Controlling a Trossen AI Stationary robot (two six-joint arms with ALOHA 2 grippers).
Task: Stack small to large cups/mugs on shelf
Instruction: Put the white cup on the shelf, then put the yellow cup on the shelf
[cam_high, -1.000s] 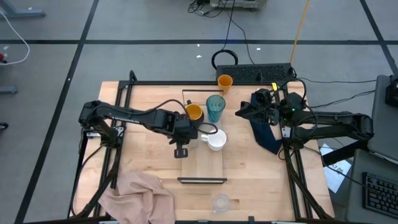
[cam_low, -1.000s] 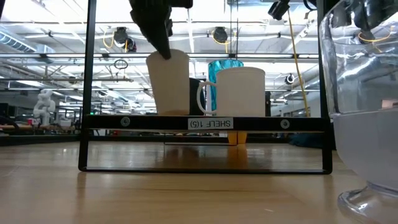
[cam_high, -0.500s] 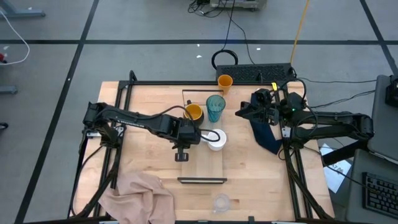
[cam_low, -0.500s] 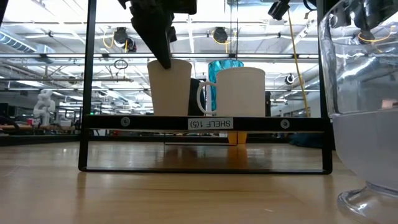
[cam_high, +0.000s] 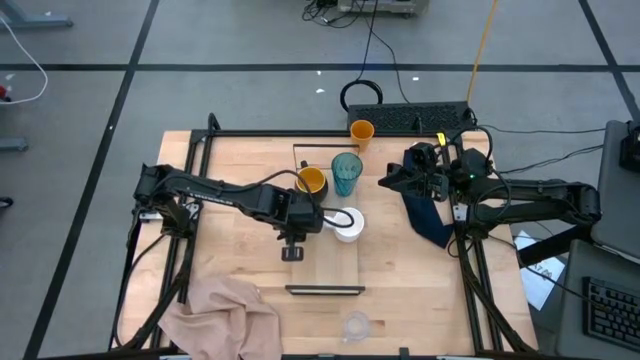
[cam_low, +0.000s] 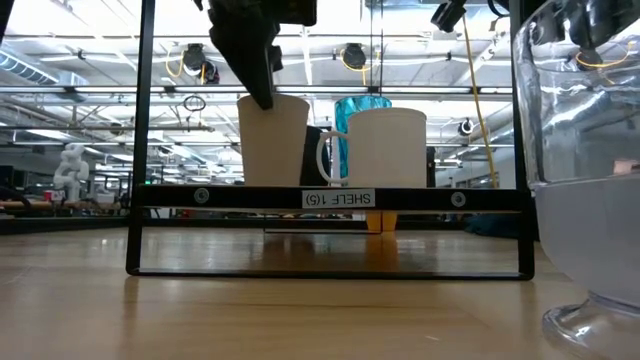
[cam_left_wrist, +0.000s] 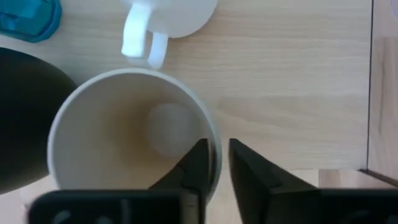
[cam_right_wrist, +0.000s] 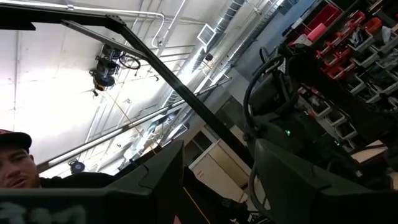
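Observation:
The beige cup (cam_left_wrist: 130, 137) stands upright on the pale wooden shelf (cam_high: 335, 265), beside the white handled mug (cam_high: 348, 226). Behind them on the shelf are the dark mug with an orange inside (cam_high: 312, 180) and the teal tumbler (cam_high: 347, 172). My left gripper (cam_left_wrist: 217, 152) points down over the beige cup's rim, one finger inside and one outside, a narrow gap showing at the outer finger. The small orange cup (cam_high: 361, 131) stands on the table by its far edge, the clear glass (cam_high: 355, 325) near its front edge. My right gripper (cam_right_wrist: 217, 149) is open at the right, pointing upward, with nothing between its fingers. My left gripper comes from above at the beige cup's rim (cam_left_wrist: 214, 146), on the side toward the shelf's near end rail. Its inner finger (cam_left_wrist: 196, 165) lies close to the wall; I cannot tell whether it touches. The outer finger (cam_left_wrist: 249, 174) stands off the wall. The cup rests on the shelf.
A crumpled pinkish cloth (cam_high: 225, 310) lies at the table's near left corner. A dark blue cloth (cam_high: 425, 220) lies under my right arm. A black power strip (cam_high: 420, 118) runs along the far edge. The shelf's dark end rail (cam_low: 330, 198) stands in front of the cups.
My left gripper has come down with the beige cup, which now sits lower, upright on the shelf beside the white mug. Both have kept still in the last half second.

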